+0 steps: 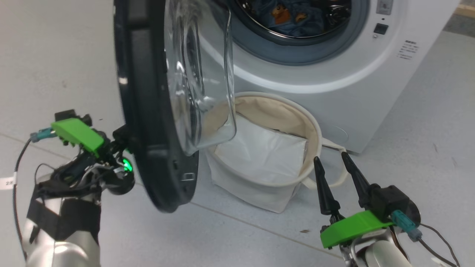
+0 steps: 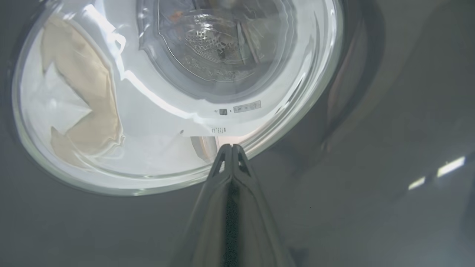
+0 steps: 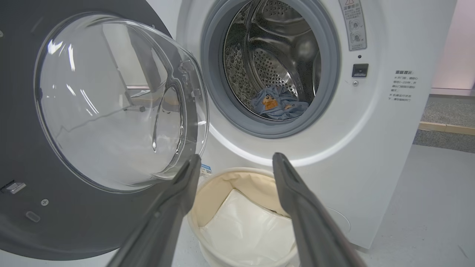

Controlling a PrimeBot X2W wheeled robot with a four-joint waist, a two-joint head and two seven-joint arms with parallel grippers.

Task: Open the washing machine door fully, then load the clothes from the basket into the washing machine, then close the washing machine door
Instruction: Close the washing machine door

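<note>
The washing machine door stands swung out, edge-on in the head view, its glass bowl bulging toward the white washing machine. My left gripper is shut, with its tips against the door's dark outer face just below the glass. The light-blue clothes with orange prints lie inside the steel drum. Below the opening sits the cream basket, holding a flat white sheet. My right gripper is open and holds nothing. It hovers just right of the basket rim, and its fingers point at the machine.
The door's lower rim hangs over the basket's left side. The basket's looped handle lies next to my right fingers. Pale grey floor spreads to the right of the machine. A cable trails from my right wrist.
</note>
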